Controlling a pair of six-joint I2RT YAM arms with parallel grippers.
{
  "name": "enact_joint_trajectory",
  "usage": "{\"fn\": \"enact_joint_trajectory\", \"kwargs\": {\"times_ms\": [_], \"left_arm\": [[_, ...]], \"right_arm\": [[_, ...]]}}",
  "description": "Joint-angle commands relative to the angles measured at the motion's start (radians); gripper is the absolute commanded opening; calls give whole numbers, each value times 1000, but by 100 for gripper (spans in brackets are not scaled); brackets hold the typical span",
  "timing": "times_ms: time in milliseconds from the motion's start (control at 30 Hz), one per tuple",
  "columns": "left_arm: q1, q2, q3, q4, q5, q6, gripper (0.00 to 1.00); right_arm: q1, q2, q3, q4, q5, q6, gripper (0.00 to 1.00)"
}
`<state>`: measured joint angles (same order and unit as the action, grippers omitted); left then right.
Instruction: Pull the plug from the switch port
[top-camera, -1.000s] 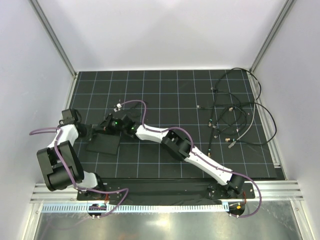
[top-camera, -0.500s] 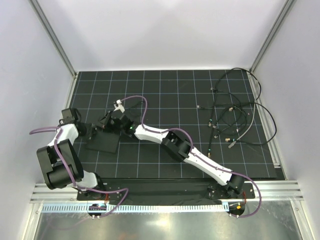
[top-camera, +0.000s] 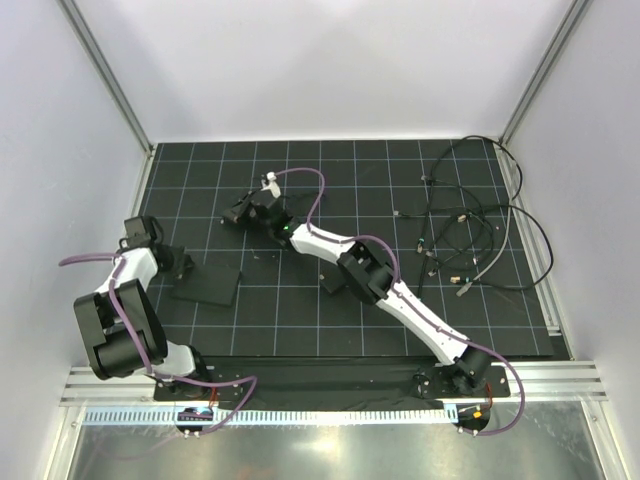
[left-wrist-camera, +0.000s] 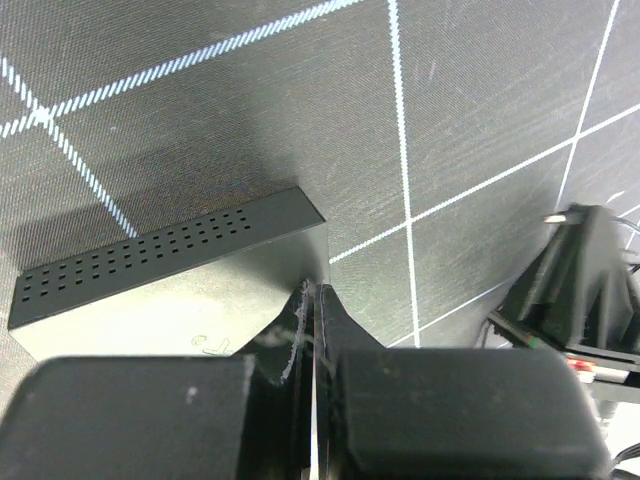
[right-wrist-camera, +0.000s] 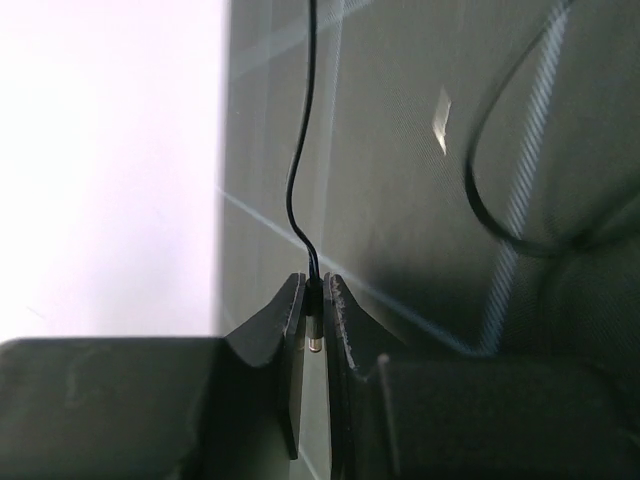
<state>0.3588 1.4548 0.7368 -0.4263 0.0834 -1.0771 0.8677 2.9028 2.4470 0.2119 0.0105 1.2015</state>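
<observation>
The flat black box (top-camera: 208, 287) lies on the gridded mat at the left, and its perforated narrow edge (left-wrist-camera: 150, 248) faces the left wrist camera. The switch port itself does not show in any view. My left gripper (top-camera: 178, 266) is shut with nothing between its fingers, its tips (left-wrist-camera: 312, 292) down on the box's top near a corner. My right gripper (top-camera: 240, 212) hangs behind and to the right of the box, clear of it. It is shut on the small metal-tipped plug (right-wrist-camera: 316, 322), whose thin black cable (right-wrist-camera: 300, 180) trails away from the fingertips.
A tangle of black cables (top-camera: 470, 240) with small connectors lies at the back right of the mat. White walls and metal posts (top-camera: 105, 85) close in the back and sides. The right arm (top-camera: 380, 285) stretches diagonally across the middle of the mat.
My right gripper has pulled away from the box towards the back right, carrying the plug. The left gripper has stayed shut on the box.
</observation>
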Motion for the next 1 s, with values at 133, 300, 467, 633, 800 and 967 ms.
{"fn": "enact_joint_trajectory", "kwargs": {"times_ms": [133, 300, 467, 633, 800, 967], "left_arm": [[-92, -89, -105, -295, -214, 149, 1], [-204, -261, -8, -315, -247, 146, 19], [-349, -321, 84, -275, -208, 160, 29], [-475, -396, 61, -68, -33, 180, 33], [-645, -427, 61, 53, 65, 249, 38], [-715, -442, 26, 127, 153, 258, 41]], "right_arm": [[19, -399, -236, -164, -126, -402, 1], [-36, -605, -417, -433, -115, -551, 1], [-153, -671, -466, -713, -184, -666, 1], [-231, -758, -690, -763, -164, -724, 2], [-260, -798, -818, -761, -113, -776, 10], [-257, -816, -833, -770, -106, -780, 23]]}}
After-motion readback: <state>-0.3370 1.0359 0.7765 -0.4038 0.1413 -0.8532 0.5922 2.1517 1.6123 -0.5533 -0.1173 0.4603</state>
